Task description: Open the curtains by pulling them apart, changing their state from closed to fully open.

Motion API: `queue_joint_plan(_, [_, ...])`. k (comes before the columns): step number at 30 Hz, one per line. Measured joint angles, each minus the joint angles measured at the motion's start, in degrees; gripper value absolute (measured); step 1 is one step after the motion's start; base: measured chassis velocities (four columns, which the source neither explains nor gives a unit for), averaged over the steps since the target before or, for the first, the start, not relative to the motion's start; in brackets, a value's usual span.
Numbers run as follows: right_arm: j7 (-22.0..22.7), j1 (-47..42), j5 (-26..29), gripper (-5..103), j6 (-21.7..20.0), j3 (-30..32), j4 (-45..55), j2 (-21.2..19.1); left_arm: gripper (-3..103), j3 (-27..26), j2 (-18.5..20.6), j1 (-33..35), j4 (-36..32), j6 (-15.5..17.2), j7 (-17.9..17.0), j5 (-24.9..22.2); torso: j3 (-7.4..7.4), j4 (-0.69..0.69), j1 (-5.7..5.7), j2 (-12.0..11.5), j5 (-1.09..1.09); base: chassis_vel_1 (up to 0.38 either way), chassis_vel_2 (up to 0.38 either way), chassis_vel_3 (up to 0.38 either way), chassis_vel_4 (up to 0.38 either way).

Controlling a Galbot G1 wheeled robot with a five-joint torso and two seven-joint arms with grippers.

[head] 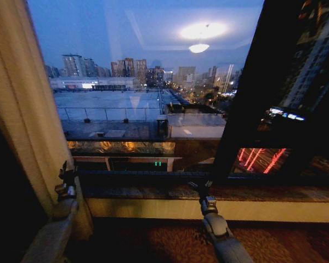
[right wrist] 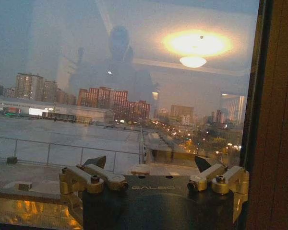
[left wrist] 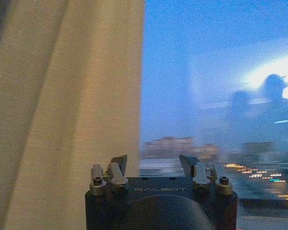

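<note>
Head view: left pincer (head: 66, 176) low at the left, touching or just beside the curtain (head: 23, 104), which is bunched against the left edge; state hard to tell from here. Right pincer (head: 200, 185) hangs over the window sill (head: 263, 193) at centre, well apart from any fabric. Window glass (head: 142, 82) between is bare, so this side looks already open.

Left wrist view: left pincer (left wrist: 153, 165) fingers spread, nothing between them, cream curtain (left wrist: 72, 110) just beside, soft pleats.

Right wrist view: right pincer (right wrist: 151, 165) fingers spread, empty, facing glass (right wrist: 110, 96), dark frame (right wrist: 278, 115) beside.

Fabric looks fairly heavy, opaque; likely slides easily. Best pinched on a pleat fold near the free edge.
</note>
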Motion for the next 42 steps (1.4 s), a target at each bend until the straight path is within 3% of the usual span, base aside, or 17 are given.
queue_joint_plan(4, [0.0, 0.0, 0.0, 100, 0.0, 0.0, 0.0, 0.0, 80, -0.1, -3.0, 7.3, -5.9, -0.9, 4.7, -2.4, 0.0, 0.02, 0.0, 0.0, 0.01, 0.0, 0.0, 0.0, 0.0])
queue_joint_plan(8, [0.0, 0.0, 0.0, 100, 0.0, 0.0, 0.0, 0.0, 95, 0.1, -6.4, 11.8, -9.2, -1.6, 6.4, -3.8, 0.0, 0.01, 0.0, 0.0, -0.01, 0.0, 0.0, 0.0, 0.0])
queue_joint_plan(11, [0.0, 0.0, 0.0, 100, 0.0, 0.0, 0.0, 0.0, 100, 0.5, -8.6, 15.5, -11.3, -2.7, 7.2, -2.7, 0.0, 0.01, 0.0, 0.0, -0.01, 0.0, 0.0, 0.0, 0.0])
queue_joint_plan(21, [0.0, 0.0, 0.0, 100, 0.0, 0.0, 0.0, 0.0, 100, 1.6, -11.7, 20.5, -14.8, -6.5, 8.1, -1.2, 0.01, 0.01, 0.0, 0.0, 0.0, 0.0, 0.0, 0.0, 0.0])
queue_joint_plan(42, [0.0, 0.0, 0.0, 100, 0.0, 0.0, 0.0, 0.0, 100, 1.7, -11.8, 20.5, -15.1, -6.6, 8.5, -0.8, 0.01, 0.01, 0.0, 0.0, -0.01, 0.0, 0.0, 0.0, 0.0])
